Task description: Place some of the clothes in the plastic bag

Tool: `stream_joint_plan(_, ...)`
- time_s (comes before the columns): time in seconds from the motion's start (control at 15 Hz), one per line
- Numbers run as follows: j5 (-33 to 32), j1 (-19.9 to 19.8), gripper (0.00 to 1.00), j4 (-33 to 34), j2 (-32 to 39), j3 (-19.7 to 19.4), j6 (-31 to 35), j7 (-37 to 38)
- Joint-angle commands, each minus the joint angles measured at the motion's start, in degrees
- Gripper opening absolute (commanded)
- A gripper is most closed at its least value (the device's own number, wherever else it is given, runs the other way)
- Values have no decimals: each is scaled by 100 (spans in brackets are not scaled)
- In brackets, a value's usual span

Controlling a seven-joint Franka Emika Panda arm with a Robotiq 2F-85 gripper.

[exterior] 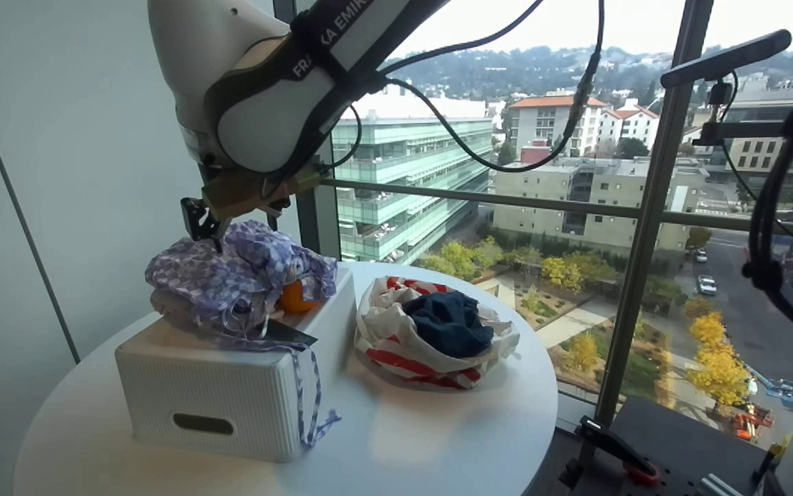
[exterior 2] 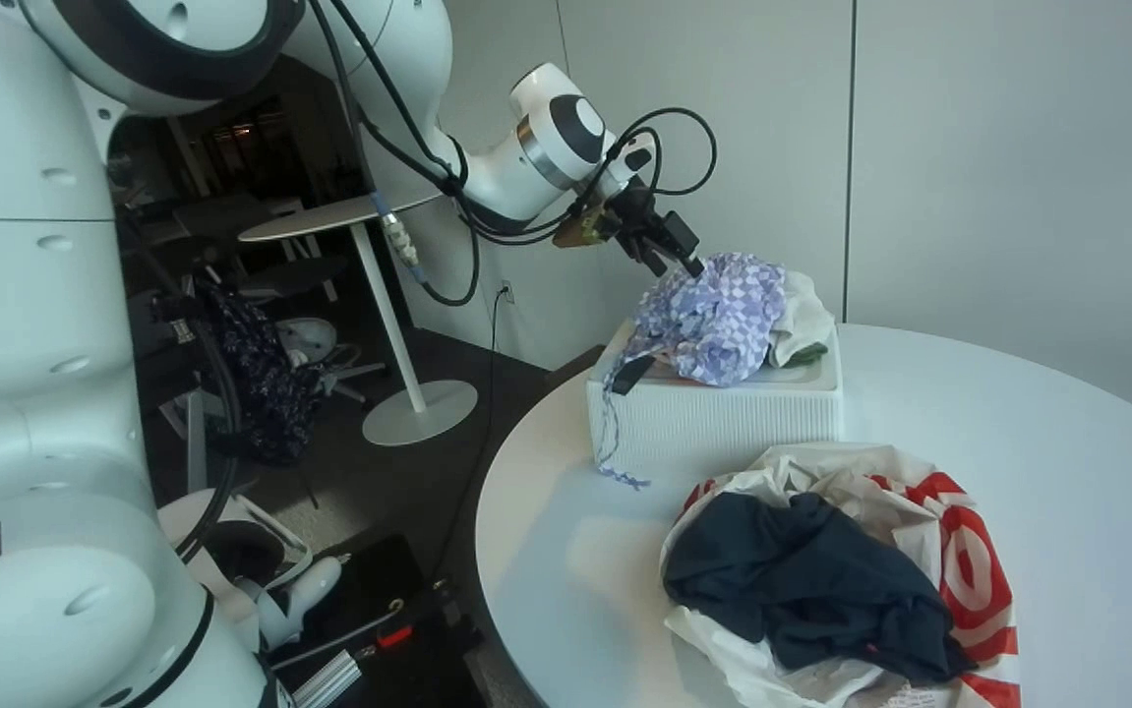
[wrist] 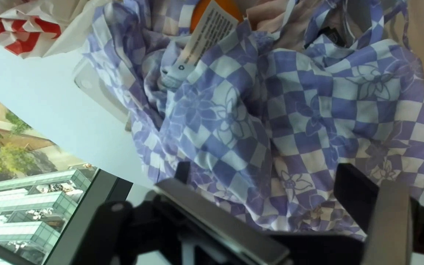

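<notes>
I'd guess the purple checked garment, heaped on the white box left of the plastic bag, is light and limp, so the tool, spread empty above it, should pinch a thick middle fold.
</notes>
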Motion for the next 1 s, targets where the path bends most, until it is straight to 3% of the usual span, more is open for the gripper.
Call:
stream_joint_plan(0.0, 180, 208, 100, 69, 56, -232, 17, -130)
stream_joint_plan(0.87, 68, 363, 100, 70, 376, -716, 146, 328)
stream_joint_plan(0.93, 64, 368, 75, 50, 381, -734, 180, 373)
